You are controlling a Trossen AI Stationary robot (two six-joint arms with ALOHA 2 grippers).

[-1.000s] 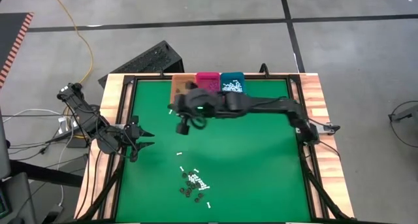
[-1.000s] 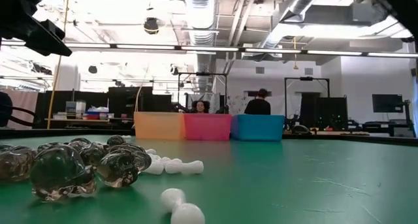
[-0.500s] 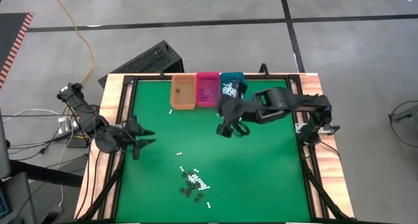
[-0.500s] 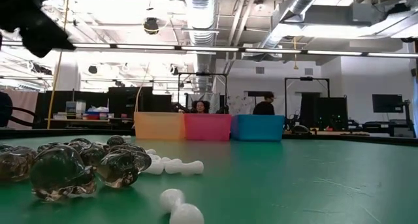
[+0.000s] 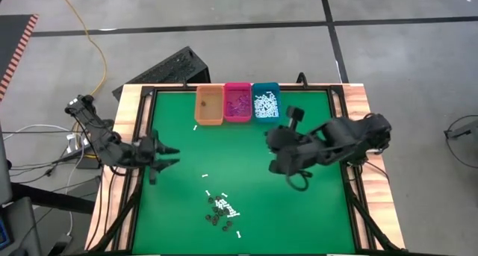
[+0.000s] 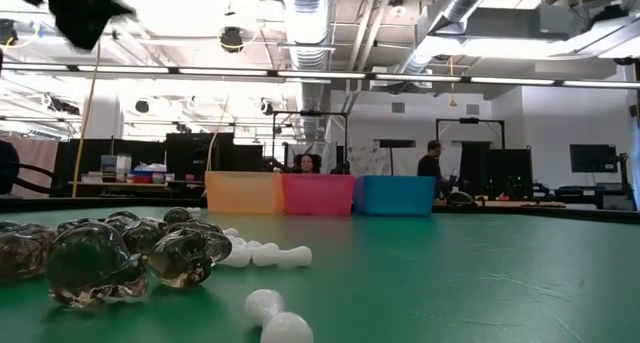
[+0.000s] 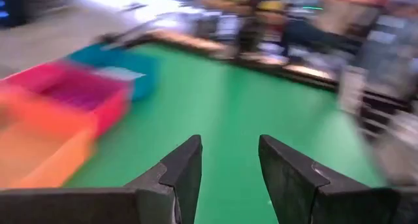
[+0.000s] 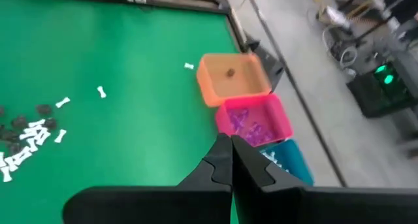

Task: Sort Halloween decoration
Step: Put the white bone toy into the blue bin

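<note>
Halloween decoration (image 5: 222, 209) pieces lie in a small pile near the table's (image 5: 246, 174) front edge. The left hand (image 5: 166, 158) hangs by the left edge, fingers partly open. The right hand (image 5: 278, 163), pinched tight and empty, hangs just right of the table's middle.

High view looks straight down on the whole bench (image 5: 299, 211). Low view sits on the mat, facing the bins (image 6: 318, 195) at twelve o'clock. Both wrist views share those bins, closer.
</note>
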